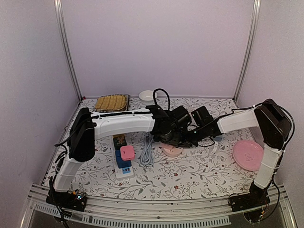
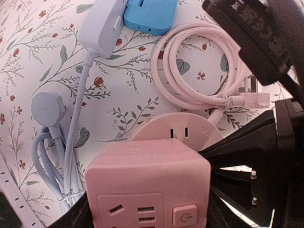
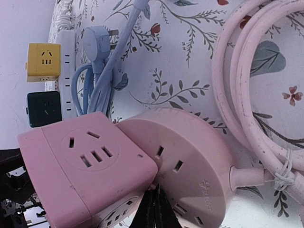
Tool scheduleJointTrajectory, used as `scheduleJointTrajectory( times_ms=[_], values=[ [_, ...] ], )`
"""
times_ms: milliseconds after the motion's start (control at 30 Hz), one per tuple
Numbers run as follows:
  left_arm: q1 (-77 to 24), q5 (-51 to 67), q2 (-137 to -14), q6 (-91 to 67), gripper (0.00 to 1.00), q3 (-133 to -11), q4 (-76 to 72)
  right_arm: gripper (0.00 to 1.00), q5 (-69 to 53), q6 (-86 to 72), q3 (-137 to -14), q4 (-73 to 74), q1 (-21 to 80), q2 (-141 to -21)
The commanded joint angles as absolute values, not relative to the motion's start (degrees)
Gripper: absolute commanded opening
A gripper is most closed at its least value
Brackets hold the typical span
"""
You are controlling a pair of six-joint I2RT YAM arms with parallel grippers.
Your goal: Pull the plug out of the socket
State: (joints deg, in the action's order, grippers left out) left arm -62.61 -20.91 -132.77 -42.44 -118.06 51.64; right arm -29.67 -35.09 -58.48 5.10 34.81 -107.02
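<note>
While I watch from the top camera, the left gripper [image 1: 168,135] and right gripper [image 1: 189,138] crowd together over the round pink socket [image 1: 172,151].

On the left wrist feed, the pink cube plug [image 2: 147,185] is clamped between my left fingers [image 2: 78,218], the socket just beyond it and the coiled pink cable [image 2: 199,71] further ahead.

From the right wrist, the plug leans tilted against the socket's edge. The right fingers [image 3: 154,211] show as a dark sliver between them, and they are essentially shut.
</note>
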Motion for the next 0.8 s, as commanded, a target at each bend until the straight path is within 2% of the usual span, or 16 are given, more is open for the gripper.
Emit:
scheduleJointTrajectory(
  times_ms=[0,233,333,767],
  values=[
    [-65.45,-19.83,-124.85,-41.57,0.08,-118.95,43.43,0.03,-21.81,-34.49,-56.38,12.32,35.27,-112.76],
    [-60.14,-8.57,-117.19,-46.44,0.08,-104.85,32.37,0.03,-21.28,-34.8,-55.89,12.29,35.33,-112.68],
    [-59.31,-6.33,-115.91,-46.44,0.07,-102.82,29.84,0.03,-21.03,-34.89,-55.64,12.22,35.43,-112.68],
    [-68.32,-23.09,-126.71,-36.47,0.06,-121.76,44.52,0.03,-21.53,-35.23,-55.98,11.95,35.42,-113.64]
  ],
)
